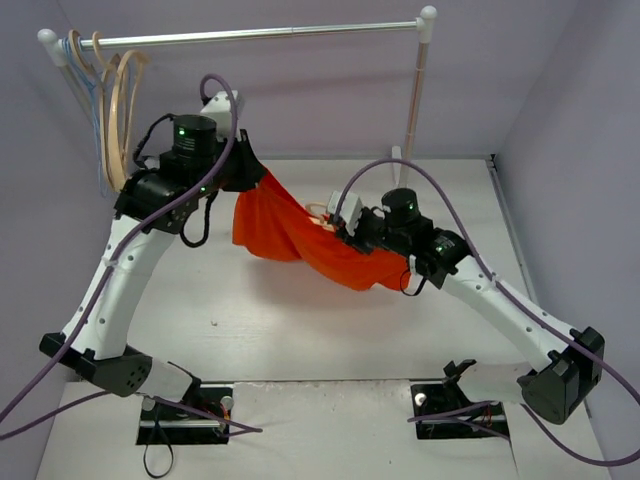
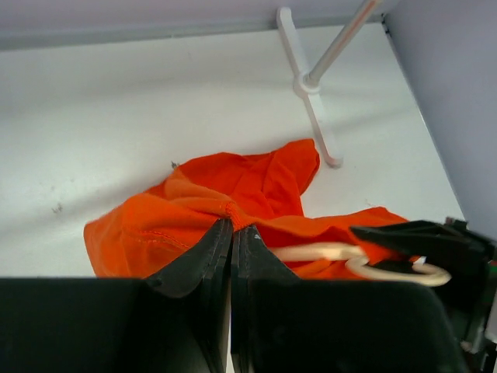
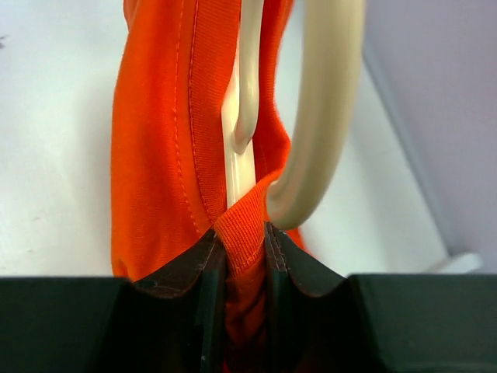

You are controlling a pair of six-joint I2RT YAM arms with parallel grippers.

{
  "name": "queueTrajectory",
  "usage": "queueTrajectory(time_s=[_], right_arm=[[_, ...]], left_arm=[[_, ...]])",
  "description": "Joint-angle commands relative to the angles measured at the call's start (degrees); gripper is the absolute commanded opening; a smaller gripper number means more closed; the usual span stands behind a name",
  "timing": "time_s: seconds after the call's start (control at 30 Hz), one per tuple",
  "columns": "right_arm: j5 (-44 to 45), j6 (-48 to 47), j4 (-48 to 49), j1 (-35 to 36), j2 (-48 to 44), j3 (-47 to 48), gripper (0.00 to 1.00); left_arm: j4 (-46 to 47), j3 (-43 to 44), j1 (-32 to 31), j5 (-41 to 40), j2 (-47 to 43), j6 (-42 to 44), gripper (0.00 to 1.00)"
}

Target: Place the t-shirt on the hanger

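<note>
The bright orange-red cloth t-shirt (image 1: 290, 235) is strung across the middle of the white table (image 1: 300, 330) between the left gripper (image 2: 231, 229) and the right gripper (image 3: 245, 233), both clamped on it, so that stretch is barred. On its near side bare table lies between the two arms. At the far side a silver metal rail (image 1: 250, 35) spans overhead; pale wooden hangers (image 1: 125, 100) crowd its left end, and its pale upright post (image 1: 415, 100) blocks the far right
</note>
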Motion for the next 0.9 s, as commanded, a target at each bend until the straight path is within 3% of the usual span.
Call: queueTrajectory(time_s=[0.0, 0.3, 0.5, 0.67, 0.87], right_arm=[[-1.91, 5.25, 17.60, 1.24, -4.99, -2.89, 0.00], [-0.94, 5.08, 18.94, 0.72, -7.19, -5.63, 0.00], [-4.45, 5.79, 18.59, -1.74, -8.51, -4.75, 0.00], [-6.21, 5.17, 16.39, -3.67, -8.86, -4.58, 0.00], [-13.22, 5.17, 13.23, -8.85, -9.57, -4.05, 0.00]], left_arm=[[5.12, -0.15, -1.88, 0.64, 1.07, -3.21, 0.02], [5.56, -5.33, -6.63, -1.47, 2.75, -4.09, 0.04], [5.47, -4.55, -7.42, -1.56, 3.10, -3.48, 0.13], [5.82, -2.26, -7.60, -0.33, 1.69, -0.84, 0.36], [10.21, -4.72, -7.34, 4.49, -2.88, 9.08, 0.42]])
